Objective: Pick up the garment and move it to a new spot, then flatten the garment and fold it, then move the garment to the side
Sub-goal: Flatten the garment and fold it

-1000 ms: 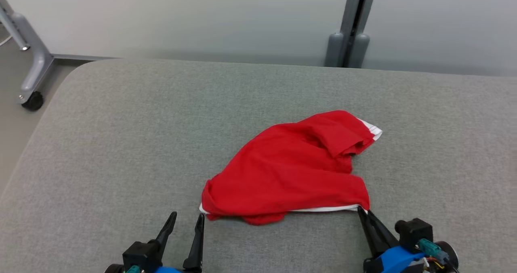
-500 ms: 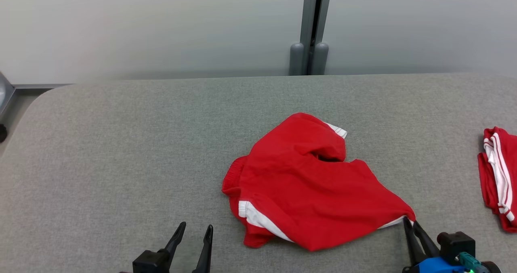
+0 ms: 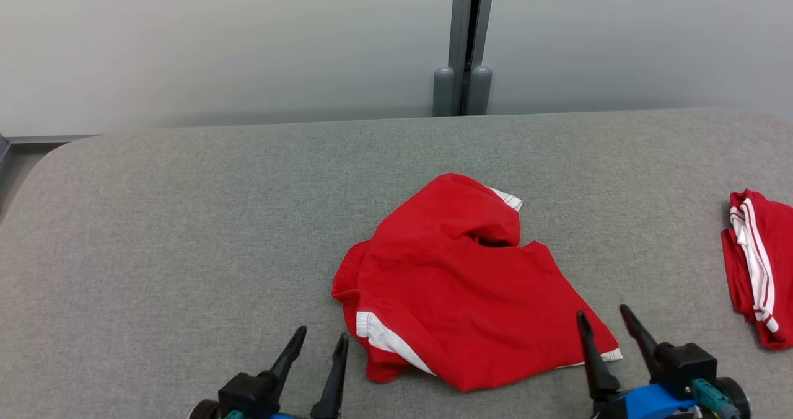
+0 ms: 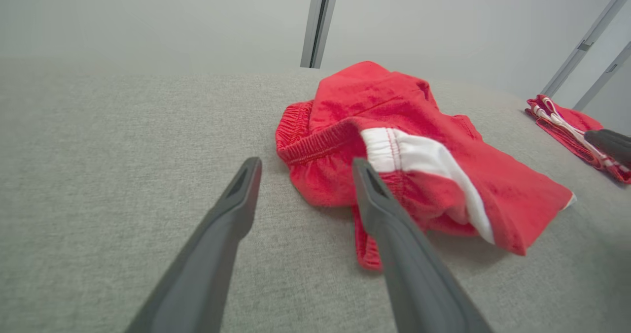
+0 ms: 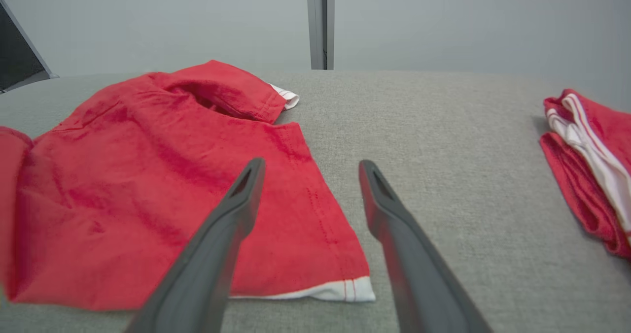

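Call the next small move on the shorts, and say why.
Probably: ease the left hand forward and close it on the waistband. The shorts lie crumpled, so flattening looks like the next step. Both hands are open. The waistband sits just ahead of the left hand, and the right hand straddles the hem corner, well placed to pull the other way.

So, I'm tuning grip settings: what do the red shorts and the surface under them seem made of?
Red shorts: soft matte knit, probably cotton or polyester, judging by limp creases and gathered elastic waistband. Surface: grey woven upholstery, judging by its flecked weave.
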Motion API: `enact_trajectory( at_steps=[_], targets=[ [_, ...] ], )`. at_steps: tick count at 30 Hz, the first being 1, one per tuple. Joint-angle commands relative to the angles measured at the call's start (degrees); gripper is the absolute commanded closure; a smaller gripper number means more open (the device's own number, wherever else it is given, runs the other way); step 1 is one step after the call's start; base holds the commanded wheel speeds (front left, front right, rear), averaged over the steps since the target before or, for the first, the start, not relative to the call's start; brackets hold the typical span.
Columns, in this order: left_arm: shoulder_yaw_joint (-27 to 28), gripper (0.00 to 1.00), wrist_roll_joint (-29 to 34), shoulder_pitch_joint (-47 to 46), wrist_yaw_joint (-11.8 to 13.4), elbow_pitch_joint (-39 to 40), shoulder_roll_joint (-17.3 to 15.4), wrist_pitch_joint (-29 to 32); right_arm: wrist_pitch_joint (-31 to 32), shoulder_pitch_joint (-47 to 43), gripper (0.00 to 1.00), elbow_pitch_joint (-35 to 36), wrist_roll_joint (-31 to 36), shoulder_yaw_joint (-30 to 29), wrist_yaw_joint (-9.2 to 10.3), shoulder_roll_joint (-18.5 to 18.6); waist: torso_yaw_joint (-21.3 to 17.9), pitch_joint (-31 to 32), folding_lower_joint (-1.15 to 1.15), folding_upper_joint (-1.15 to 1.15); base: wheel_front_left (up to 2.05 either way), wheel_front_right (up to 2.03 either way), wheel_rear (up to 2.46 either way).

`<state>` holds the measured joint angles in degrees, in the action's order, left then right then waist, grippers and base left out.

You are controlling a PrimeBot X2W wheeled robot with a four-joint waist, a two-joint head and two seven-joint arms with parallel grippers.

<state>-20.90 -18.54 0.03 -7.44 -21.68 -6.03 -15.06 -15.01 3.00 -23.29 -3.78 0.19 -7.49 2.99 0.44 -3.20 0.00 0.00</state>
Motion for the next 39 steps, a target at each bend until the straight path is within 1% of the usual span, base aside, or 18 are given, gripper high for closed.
enact_trajectory(
  at_steps=[1,5,7,9,11,13,16,23,24,25,26,30,34,39],
  targets=[
    [-0.6,0.00,-0.6,-1.4,-0.1,0.4,-0.5,-0.1,-0.2,-0.5,0.00,0.1,-0.5,0.6,0.00,-0.1,0.0,-0.1,0.00,0.00,0.00,0.00,0.00],
    [-5.6,0.00,-5.6,-3.9,-0.1,1.3,-1.9,-0.1,-0.2,-0.1,0.00,-0.5,-1.5,2.7,0.00,0.0,-0.4,-0.6,0.00,0.00,0.00,0.00,0.00],
    [-8.6,0.00,-9.5,-5.2,-0.1,2.0,-2.7,-0.1,-0.2,0.2,0.00,-0.6,-1.8,3.2,0.00,0.0,-0.6,-0.7,0.00,0.00,0.00,0.00,0.00],
    [-12.0,0.00,-13.6,-6.4,-0.1,1.8,-4.3,-0.1,-0.2,0.5,0.00,-0.9,-1.8,3.6,0.00,0.0,-0.8,-0.9,0.00,0.00,0.00,0.00,0.00],
    [-14.2,0.00,-16.9,-8.1,-0.1,0.9,-5.9,-0.1,-0.2,0.6,0.00,-1.0,-1.8,3.7,0.00,0.0,-0.9,-1.0,0.00,0.00,0.00,0.00,0.00],
    [-16.7,0.00,-19.2,-9.3,-0.1,-1.0,-7.3,-0.1,-0.2,0.8,0.00,-1.1,-1.8,4.0,0.00,0.0,-1.2,-1.1,0.00,0.00,0.00,0.00,0.00],
    [-19.7,0.00,-22.9,-11.0,-0.1,-2.9,-8.3,-0.1,-0.2,1.1,0.00,-1.0,-2.0,4.5,0.00,0.0,-1.8,-1.4,0.00,0.00,0.00,0.00,0.00],
    [-27.4,0.00,-30.7,-14.2,-0.1,-2.6,-11.2,-0.1,-0.2,1.8,0.00,-1.0,-2.7,5.6,0.00,0.0,-2.7,-2.6,0.00,0.00,0.00,0.00,0.00],
    [-27.7,0.05,-31.2,-14.6,-0.1,-2.5,-11.5,-0.1,-0.2,1.8,0.00,-1.1,-2.8,5.6,0.00,0.0,-2.7,-2.7,0.00,0.00,0.00,0.00,0.00],
    [-27.5,0.57,-31.1,-15.1,-0.1,-2.7,-11.8,-0.1,-0.2,1.8,0.00,-1.1,-2.9,5.6,0.00,0.0,-2.7,-2.7,0.00,0.00,0.00,0.00,0.00],
    [-27.0,1.00,-30.6,-15.4,-0.1,-2.9,-11.9,-0.1,-0.2,1.7,0.00,-1.1,-2.9,5.5,0.00,0.0,-2.6,-2.8,0.00,0.00,0.00,0.00,0.00],
    [-23.8,1.00,-28.5,-14.5,-0.1,-4.6,-11.8,-0.1,-0.2,1.4,0.00,-1.6,-3.2,5.3,0.00,0.0,-2.2,-2.6,0.00,0.00,0.00,0.00,0.00],
    [-18.1,1.00,-24.5,-12.4,-0.1,-7.0,-10.6,-0.1,-0.2,1.0,0.00,-2.4,-3.7,4.8,0.00,0.0,-1.5,-2.3,0.00,0.00,0.00,0.00,0.00],
    [-14.0,1.00,-20.0,-10.6,-0.1,-9.5,-9.1,-0.1,-0.2,1.0,0.00,-3.3,-4.3,5.1,0.00,0.0,-0.8,-2.3,0.00,0.00,0.00,0.00,0.00]
  ],
)
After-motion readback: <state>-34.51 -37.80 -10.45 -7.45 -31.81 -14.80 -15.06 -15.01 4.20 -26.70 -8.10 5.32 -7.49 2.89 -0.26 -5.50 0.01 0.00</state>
